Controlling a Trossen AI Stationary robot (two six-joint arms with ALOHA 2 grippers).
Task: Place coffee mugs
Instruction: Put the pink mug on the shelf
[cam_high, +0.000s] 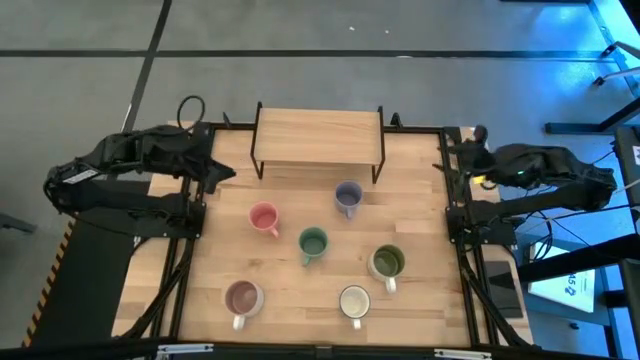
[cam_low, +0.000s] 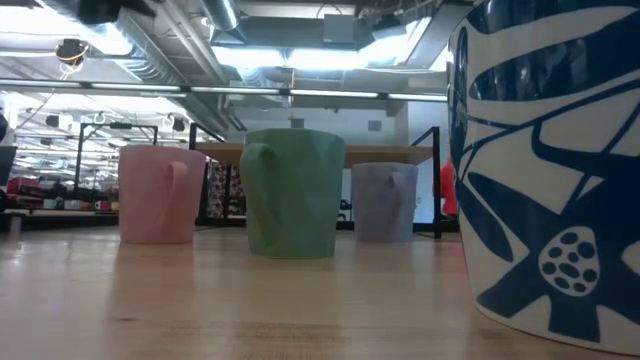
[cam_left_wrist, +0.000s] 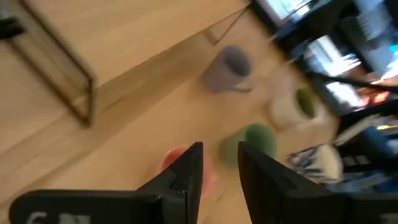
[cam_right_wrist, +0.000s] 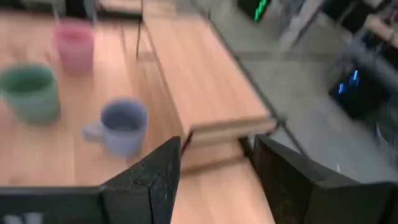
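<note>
Pink mug (cam_high: 264, 218) is nearest the empty, parted left hand (cam_high: 222, 173); descend squarely over it. Right hand (cam_high: 462, 157) waits open, far right.

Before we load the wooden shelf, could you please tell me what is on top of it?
Nothing rests on the wooden shelf; its top is bare. The space underneath it is hidden from above.

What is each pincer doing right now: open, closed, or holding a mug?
Left pincer: open, holding nothing, above the table's left rear.
Right pincer: open, holding nothing, at the table's right rear edge.
</note>
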